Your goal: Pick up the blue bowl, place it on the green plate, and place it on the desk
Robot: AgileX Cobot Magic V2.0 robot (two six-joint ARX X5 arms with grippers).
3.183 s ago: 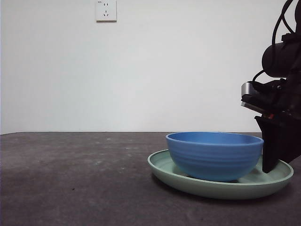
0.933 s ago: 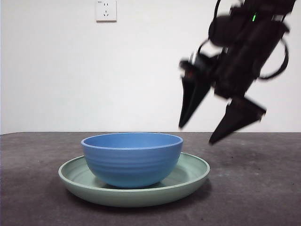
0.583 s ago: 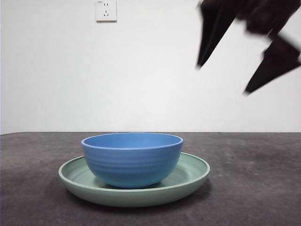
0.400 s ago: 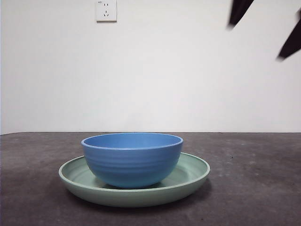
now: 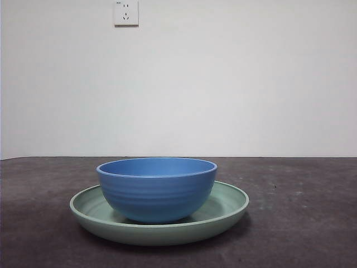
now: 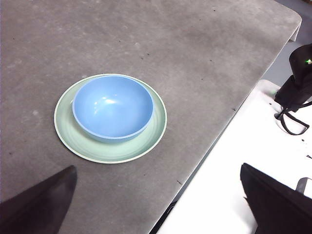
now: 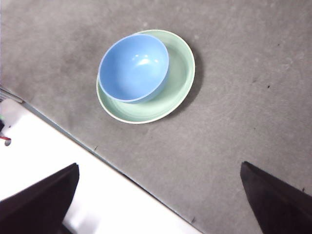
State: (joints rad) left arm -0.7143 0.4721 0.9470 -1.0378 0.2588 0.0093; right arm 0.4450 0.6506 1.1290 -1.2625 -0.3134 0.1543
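The blue bowl (image 5: 157, 188) stands upright and empty inside the green plate (image 5: 228, 204), which rests flat on the desk (image 5: 301, 223) near its front middle. From high above, the left wrist view shows the bowl (image 6: 112, 107) sitting a little off-centre on the plate (image 6: 156, 129). The right wrist view looks down on the same bowl (image 7: 134, 67) and plate (image 7: 181, 73). My left gripper (image 6: 156, 204) and my right gripper (image 7: 158, 200) are both raised far above the desk, jaws wide apart and holding nothing. Neither arm appears in the front view.
A white wall with a power socket (image 5: 125, 12) stands behind the desk. The desk's edge (image 6: 214, 141) runs beside a white surface (image 6: 243, 161), where the other arm's dark base and cables (image 6: 296, 87) sit.
The plate with the bowl was slid from the right to the front middle of the desk. The gripper then let go, rose up and to the right, and left the front view.
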